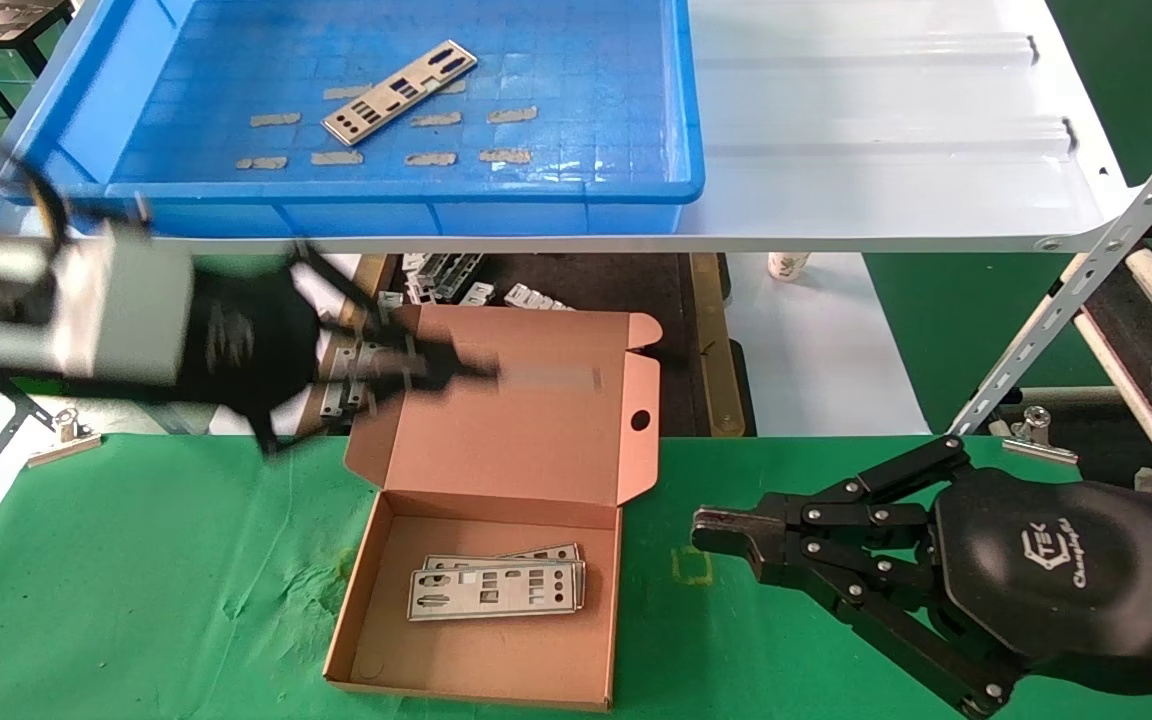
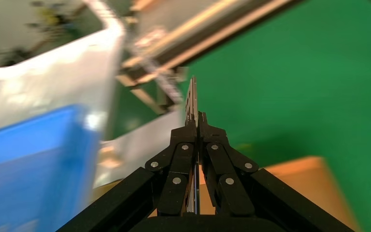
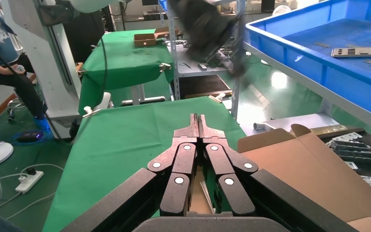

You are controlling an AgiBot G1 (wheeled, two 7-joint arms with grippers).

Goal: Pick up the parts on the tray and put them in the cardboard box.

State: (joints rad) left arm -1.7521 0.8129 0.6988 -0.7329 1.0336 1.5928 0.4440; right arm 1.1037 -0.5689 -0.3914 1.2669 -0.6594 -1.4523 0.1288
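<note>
Head view: one part [image 1: 398,92] on tray [image 1: 636,190], two in cardboard box [image 1: 496,660], one gripped by left hand [image 1: 481,372]; right hand [image 1: 711,532] closed, empty.

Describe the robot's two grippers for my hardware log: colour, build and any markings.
Both are black linkage grippers with silver rivets. The right gripper has a glossy rounded black shell with white logo lettering, behind it a pale grey wrist block. The left gripper has the same riveted black fingers; its housing is a light grey box.

Left gripper [image 1: 456,372] motion-blurred; held part [image 2: 192,104] seen edge-on only, cutouts unreadable.
</note>
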